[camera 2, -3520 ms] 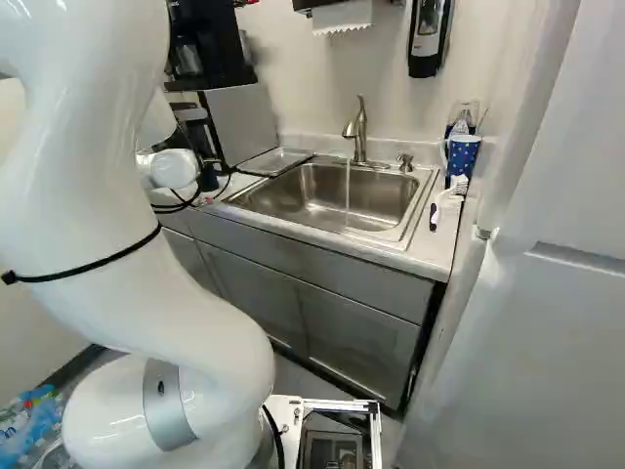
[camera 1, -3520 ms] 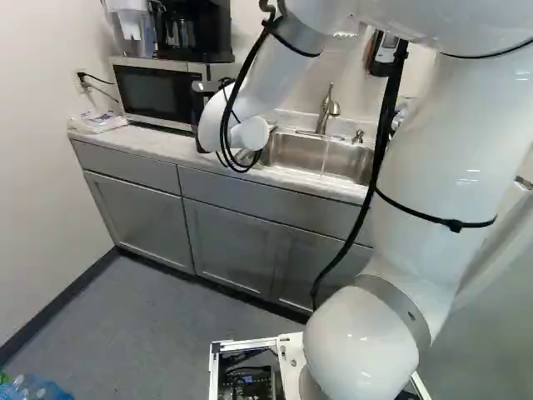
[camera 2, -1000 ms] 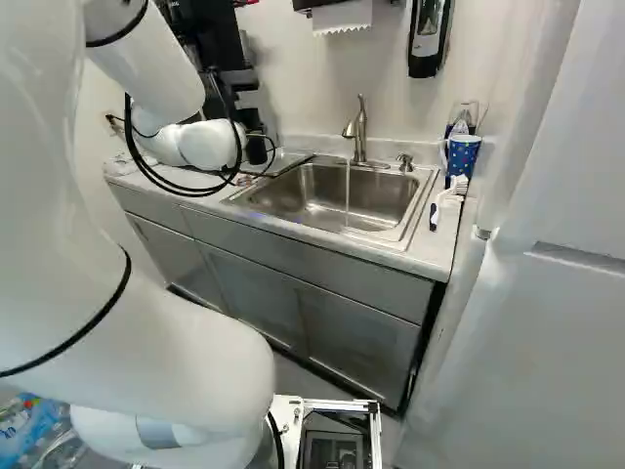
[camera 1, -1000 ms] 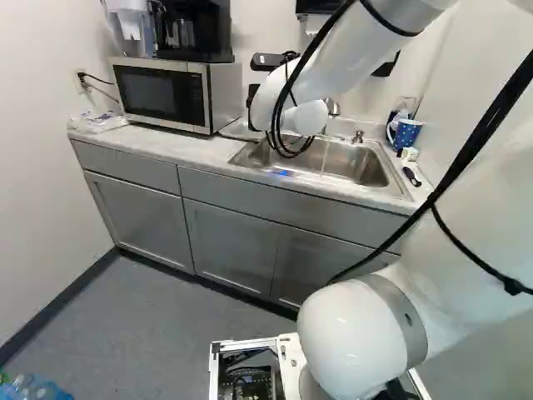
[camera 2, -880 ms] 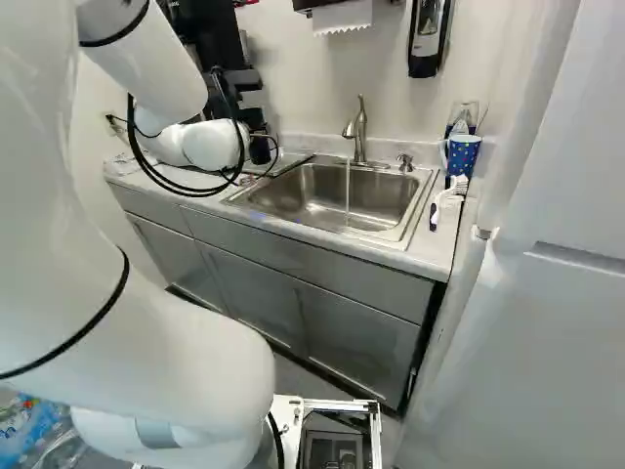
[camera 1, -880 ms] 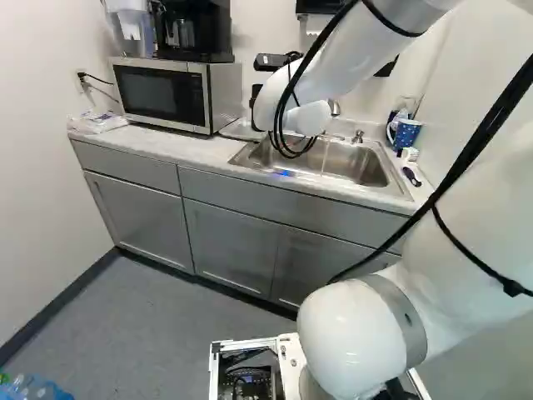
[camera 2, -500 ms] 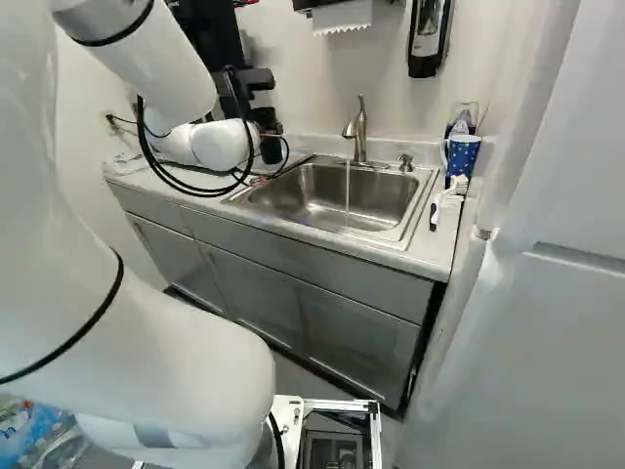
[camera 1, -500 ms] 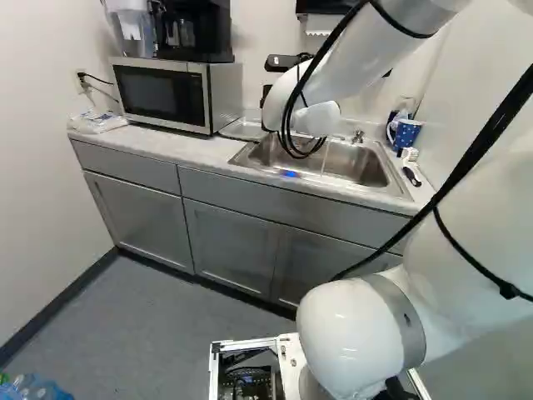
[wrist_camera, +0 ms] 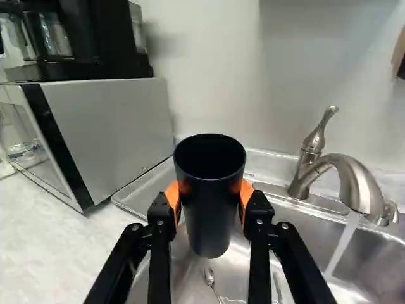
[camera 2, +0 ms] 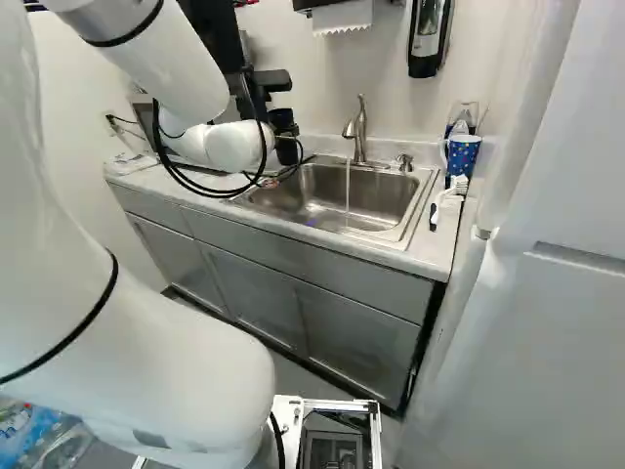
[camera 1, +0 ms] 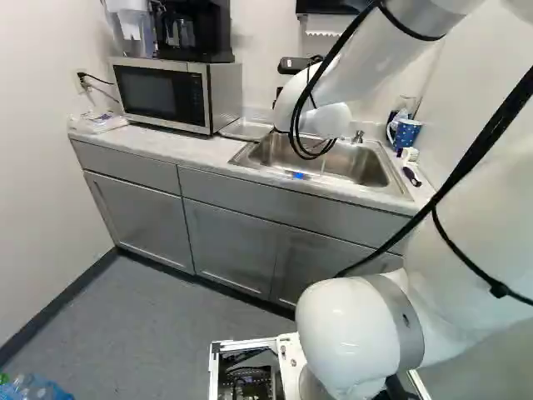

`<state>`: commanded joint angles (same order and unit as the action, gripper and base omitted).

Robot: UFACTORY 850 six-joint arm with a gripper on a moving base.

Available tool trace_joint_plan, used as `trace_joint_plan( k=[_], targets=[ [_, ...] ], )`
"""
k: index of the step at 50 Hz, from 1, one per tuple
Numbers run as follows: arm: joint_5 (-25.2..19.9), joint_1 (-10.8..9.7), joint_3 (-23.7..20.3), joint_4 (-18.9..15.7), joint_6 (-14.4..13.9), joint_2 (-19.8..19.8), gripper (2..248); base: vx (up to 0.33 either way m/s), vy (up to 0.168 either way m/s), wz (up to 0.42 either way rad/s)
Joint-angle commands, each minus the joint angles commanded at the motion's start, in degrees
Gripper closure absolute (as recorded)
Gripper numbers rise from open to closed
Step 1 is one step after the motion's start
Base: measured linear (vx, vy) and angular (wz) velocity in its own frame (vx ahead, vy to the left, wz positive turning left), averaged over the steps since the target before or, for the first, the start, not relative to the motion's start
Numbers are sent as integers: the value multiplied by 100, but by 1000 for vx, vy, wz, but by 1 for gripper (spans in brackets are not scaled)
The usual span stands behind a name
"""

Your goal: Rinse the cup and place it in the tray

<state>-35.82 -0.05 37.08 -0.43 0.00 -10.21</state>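
Our fingers (wrist_camera: 171, 197) stand a cup's width apart, gripping the cup (wrist_camera: 210, 209) upright over the sink (camera 2: 376, 192), beside the running water (wrist_camera: 344, 244). Pickup is done; rinsing seems undone, and placing it in the tray (camera 1: 244, 129) remains.

Between the fingers (wrist_camera: 172, 195): cup (wrist_camera: 212, 218). Under the fingers and extending right: sink (camera 2: 381, 195), containing a spoon (wrist_camera: 209, 277). Left of the fingers: microwave (camera 1: 166, 93), positioned on the counter (wrist_camera: 63, 240), with coffee maker (camera 1: 194, 32) on top. Ahead and left of the fingers: tray (camera 1: 246, 128), beside the sink. Ahead and right: faucet (camera 2: 358, 132), at the sink's rear. Farther right, past the sink: mug (camera 2: 463, 154) and brush (camera 2: 449, 195), on the counter.
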Motion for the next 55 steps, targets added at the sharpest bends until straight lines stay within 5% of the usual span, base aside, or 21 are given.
trace_joint_plan(
  k=[55],
  targets=[
    [0, -909, -396, 0, 0, 318, 139, 0, 0, 0]
  ],
)
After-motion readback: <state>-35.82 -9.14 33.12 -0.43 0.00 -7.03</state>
